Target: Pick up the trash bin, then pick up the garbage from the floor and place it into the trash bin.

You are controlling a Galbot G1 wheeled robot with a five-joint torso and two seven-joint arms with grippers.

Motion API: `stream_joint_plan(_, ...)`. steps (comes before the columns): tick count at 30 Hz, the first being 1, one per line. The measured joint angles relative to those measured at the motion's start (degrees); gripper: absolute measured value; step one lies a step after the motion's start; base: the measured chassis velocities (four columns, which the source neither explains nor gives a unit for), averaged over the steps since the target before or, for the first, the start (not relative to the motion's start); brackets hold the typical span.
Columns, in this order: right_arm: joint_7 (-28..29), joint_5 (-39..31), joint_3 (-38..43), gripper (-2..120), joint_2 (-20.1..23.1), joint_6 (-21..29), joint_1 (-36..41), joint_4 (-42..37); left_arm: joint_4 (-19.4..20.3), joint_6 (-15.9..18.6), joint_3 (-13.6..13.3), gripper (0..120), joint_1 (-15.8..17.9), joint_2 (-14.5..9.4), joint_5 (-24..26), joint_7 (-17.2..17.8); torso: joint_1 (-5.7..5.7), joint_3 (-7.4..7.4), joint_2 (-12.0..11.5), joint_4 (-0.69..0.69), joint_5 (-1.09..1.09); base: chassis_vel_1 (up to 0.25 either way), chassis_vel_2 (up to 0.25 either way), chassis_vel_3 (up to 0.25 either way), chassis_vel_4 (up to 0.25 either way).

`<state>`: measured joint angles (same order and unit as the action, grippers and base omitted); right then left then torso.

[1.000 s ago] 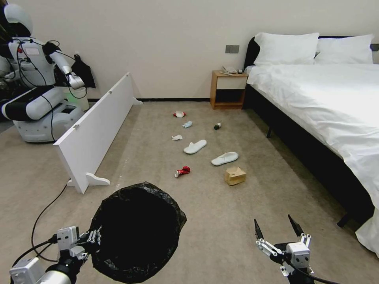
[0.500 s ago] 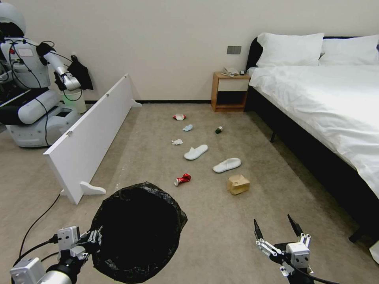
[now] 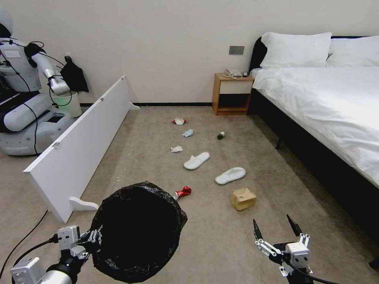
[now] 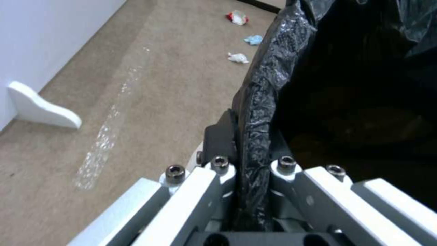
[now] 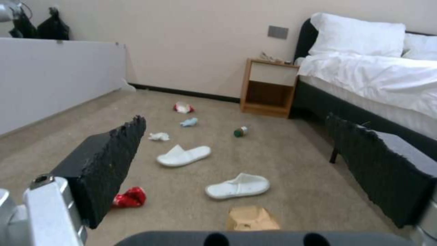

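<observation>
Floor (image 3: 221,236): beige-brown carpet, black baseboard along the far wall. Bed (image 3: 335,102): white linen, dark frame, on the right. White panel (image 3: 75,146): standing on edge on the left. Wooden nightstand (image 3: 233,94): against the far wall, beside the bed. Trash bin (image 3: 138,230): lined with crinkly black bag, mouth open upward, held off the carpet at lower left. Left pincer (image 4: 248,177): clamped narrow on the bin's bag-covered rim, one finger outside, one inside. Right pincer (image 3: 275,232): at lower right, fingers spread wide, holding nothing, above bare carpet. Garbage, all on the floor ahead: brown carton (image 3: 243,198), nearest the right pincer; two white slippers (image 3: 230,175) (image 3: 196,161), apart; crushed red can (image 3: 183,192), just past the bin's far rim; red-white packet (image 3: 179,121), farthest; white tissue (image 3: 176,149); pale-blue wad (image 3: 188,133); small green bottle (image 3: 220,135).
</observation>
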<state>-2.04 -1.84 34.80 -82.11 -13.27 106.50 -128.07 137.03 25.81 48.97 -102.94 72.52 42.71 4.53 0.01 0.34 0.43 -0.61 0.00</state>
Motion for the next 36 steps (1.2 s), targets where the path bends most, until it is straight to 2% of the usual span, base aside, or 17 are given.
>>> stream_joint_plan(15, -0.3, 0.0, 0.2, 100, 0.0, -0.2, 0.1, -0.1, 0.1, 0.0, 0.3, 3, -0.2, 0.0, 0.1, 0.0, -0.01, 0.0, 0.0, -0.01, 0.0, -0.207, 0.202, 0.192, -0.199)
stream_joint_plan(27, -0.3, 0.2, 0.5, 100, 0.3, -0.3, -0.5, 0.3, -1.0, -0.2, 2.4, 3, -0.3, -0.4, 1.0, 0.0, -0.01, 0.0, 0.0, 0.0, -0.02, -0.201, 0.197, 0.208, -0.193)
stream_joint_plan(36, 0.2, 0.6, 0.7, 100, 0.5, -0.2, -1.2, 1.1, -2.1, -0.5, 3.3, 3, -0.1, -0.2, 1.5, 0.1, -0.01, 0.0, 0.0, 0.0, 0.0, -0.089, 0.089, 0.079, -0.085)
